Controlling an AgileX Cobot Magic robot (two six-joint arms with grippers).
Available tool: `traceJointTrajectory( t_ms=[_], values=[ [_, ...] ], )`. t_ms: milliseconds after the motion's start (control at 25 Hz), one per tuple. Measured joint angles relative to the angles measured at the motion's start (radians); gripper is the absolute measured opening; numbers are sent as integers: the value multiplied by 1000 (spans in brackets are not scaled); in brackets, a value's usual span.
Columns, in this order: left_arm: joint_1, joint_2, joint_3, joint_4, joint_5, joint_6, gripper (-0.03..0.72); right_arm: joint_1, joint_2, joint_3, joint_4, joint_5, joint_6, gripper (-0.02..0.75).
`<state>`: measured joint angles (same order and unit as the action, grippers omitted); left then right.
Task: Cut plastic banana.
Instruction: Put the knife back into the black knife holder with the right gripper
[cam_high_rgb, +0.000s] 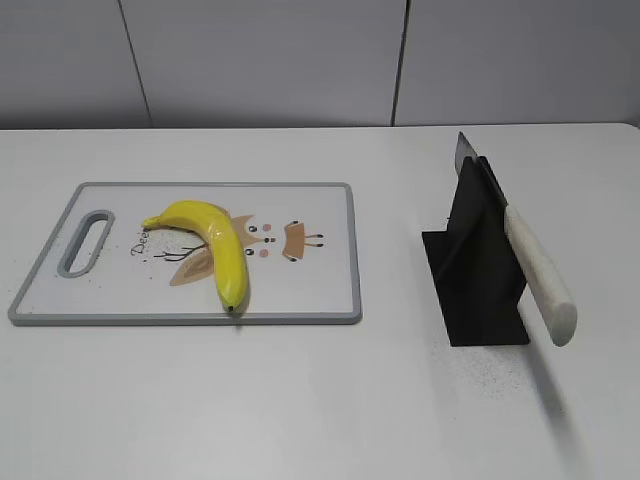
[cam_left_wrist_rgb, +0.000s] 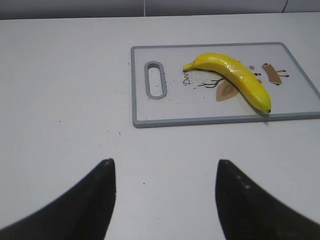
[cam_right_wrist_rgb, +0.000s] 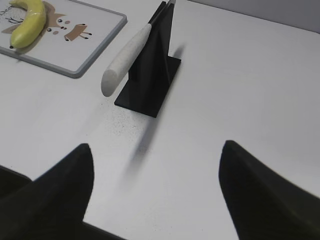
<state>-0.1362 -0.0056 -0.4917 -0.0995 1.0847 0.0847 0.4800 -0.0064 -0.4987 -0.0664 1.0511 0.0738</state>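
Observation:
The plastic banana (cam_high_rgb: 215, 245) lies whole on the white cutting board (cam_high_rgb: 320, 290), curved, its dark tip at the board's near edge. It also shows in the left wrist view (cam_left_wrist_rgb: 235, 77) and the right wrist view (cam_right_wrist_rgb: 27, 25). A knife with a white handle (cam_high_rgb: 540, 275) sits slotted in a black stand (cam_high_rgb: 480, 270), handle sticking out toward the front; it also shows in the right wrist view (cam_right_wrist_rgb: 125, 57). My left gripper (cam_left_wrist_rgb: 162, 172) is open and empty, short of the board. My right gripper (cam_right_wrist_rgb: 155, 155) is open and empty, short of the stand. Neither gripper shows in the exterior view.
The board (cam_left_wrist_rgb: 200, 120) has a grey rim, a handle slot (cam_left_wrist_rgb: 155, 80) at its left end and a cartoon print. Dark specks lie on the white table in front of the stand (cam_right_wrist_rgb: 120, 120). A grey wall runs behind the table.

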Motion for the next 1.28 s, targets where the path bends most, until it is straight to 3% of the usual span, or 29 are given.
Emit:
traceJointTrajectory(
  t_ms=[160,520,720,1280],
  values=[
    [0,0,0,0,0,0,592,-27,0,0,1,0,0,589],
    [0,0,0,0,0,0,591,-251,0,0,1,0,-2,589],
    [0,0,0,0,0,0,591,-326,0,0,1,0,-2,588],
    [0,0,0,0,0,0,589,-335,0,0,1,0,-2,580]
  ],
)
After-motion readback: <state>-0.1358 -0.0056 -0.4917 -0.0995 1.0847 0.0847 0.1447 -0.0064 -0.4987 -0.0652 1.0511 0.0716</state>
